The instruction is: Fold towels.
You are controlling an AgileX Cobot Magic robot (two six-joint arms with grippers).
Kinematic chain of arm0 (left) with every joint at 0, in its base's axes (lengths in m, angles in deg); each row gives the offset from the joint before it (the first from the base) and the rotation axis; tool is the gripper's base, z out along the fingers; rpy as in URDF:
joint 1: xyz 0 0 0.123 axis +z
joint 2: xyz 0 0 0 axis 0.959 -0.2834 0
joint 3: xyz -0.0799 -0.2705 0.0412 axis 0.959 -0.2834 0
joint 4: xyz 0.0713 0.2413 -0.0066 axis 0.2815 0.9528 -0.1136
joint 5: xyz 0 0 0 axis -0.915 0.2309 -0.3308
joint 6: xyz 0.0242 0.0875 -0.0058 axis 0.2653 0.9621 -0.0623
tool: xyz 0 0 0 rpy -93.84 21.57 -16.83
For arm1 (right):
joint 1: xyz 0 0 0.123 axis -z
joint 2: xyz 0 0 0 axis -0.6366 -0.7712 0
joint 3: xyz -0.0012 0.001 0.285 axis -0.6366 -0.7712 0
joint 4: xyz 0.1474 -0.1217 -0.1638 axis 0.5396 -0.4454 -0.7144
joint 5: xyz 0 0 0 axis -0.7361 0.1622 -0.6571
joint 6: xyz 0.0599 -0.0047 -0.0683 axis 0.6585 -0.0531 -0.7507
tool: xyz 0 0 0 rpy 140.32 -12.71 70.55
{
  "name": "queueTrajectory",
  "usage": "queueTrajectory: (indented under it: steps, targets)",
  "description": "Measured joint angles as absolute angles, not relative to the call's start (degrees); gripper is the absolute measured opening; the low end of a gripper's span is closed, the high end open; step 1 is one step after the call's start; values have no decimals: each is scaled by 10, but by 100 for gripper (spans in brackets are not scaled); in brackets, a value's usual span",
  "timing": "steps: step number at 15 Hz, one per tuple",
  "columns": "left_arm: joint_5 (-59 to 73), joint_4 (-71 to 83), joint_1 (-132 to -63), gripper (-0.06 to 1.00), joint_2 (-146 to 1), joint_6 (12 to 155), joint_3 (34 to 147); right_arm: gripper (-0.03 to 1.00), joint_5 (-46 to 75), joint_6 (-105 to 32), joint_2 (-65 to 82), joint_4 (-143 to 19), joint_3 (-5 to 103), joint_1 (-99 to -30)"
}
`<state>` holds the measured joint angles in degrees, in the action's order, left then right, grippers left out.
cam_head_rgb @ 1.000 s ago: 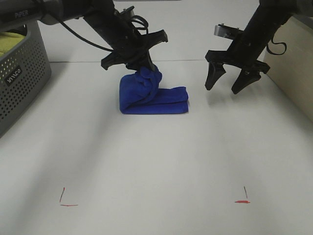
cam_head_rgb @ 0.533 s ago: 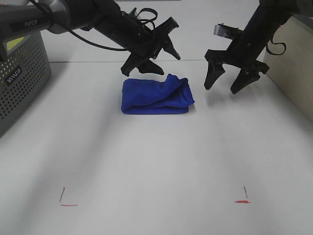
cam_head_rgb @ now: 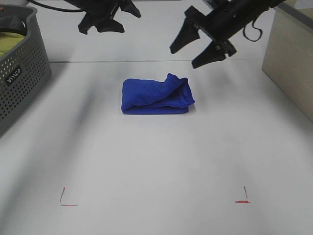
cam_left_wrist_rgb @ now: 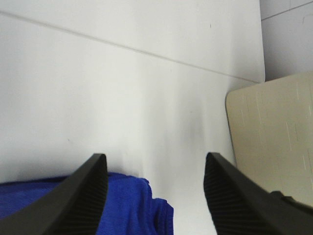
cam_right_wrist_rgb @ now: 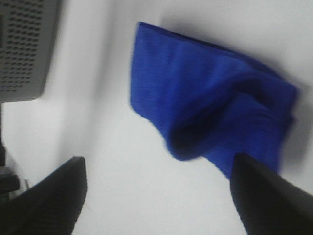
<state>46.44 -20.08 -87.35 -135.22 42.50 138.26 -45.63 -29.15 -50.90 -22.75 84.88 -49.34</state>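
Note:
The royal-blue towel [cam_head_rgb: 156,97] lies folded in a thick, slightly rumpled bundle on the white table, a little behind its middle. My left gripper [cam_head_rgb: 100,28] is open and empty, raised behind and to the left of the towel. In the left wrist view the gripper [cam_left_wrist_rgb: 156,196] shows wide apart, with a corner of the towel [cam_left_wrist_rgb: 127,208] below it. My right gripper [cam_head_rgb: 185,58] is open and empty, hovering just behind the towel's right end. The right wrist view, with its gripper [cam_right_wrist_rgb: 156,196] open, looks down on the towel [cam_right_wrist_rgb: 210,93].
A grey perforated basket [cam_head_rgb: 24,73] with a yellow-green cloth [cam_head_rgb: 11,43] stands at the left edge; it also shows in the right wrist view [cam_right_wrist_rgb: 24,44]. A beige box [cam_head_rgb: 291,54] stands at the right. Red corner marks [cam_head_rgb: 68,203] [cam_head_rgb: 242,199] lie near the front.
My left gripper let go of the towel's raised fold, which dropped over to the right, then drew back up and left. My right gripper rose and swung left toward the towel.

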Motion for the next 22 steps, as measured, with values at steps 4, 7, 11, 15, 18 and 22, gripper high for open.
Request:
queueTrajectory:
  steps: [4,7,11,15,18,22]
  targets:
    - [467,-199,-859,57,-1345,430,1383,78,-445,-316,-551,-115,849,-526]
    - [471,-199,-859,57,-1345,430,1383,78,-436,-337,-609,-61,849,-512]
    - [476,-193,-859,57,-1345,442,1383,77,-447,-336,-634,-88,849,-462]
    - [479,-189,-859,57,-1344,452,1383,77,-453,-336,-634,-136,849,-464]
    - [501,-151,-858,57,-1322,472,1383,77,-454,-336,-605,-190,849,-454]
    - [607,-39,-858,57,-1248,477,1383,77,-454,-262,-498,-330,849,-456]
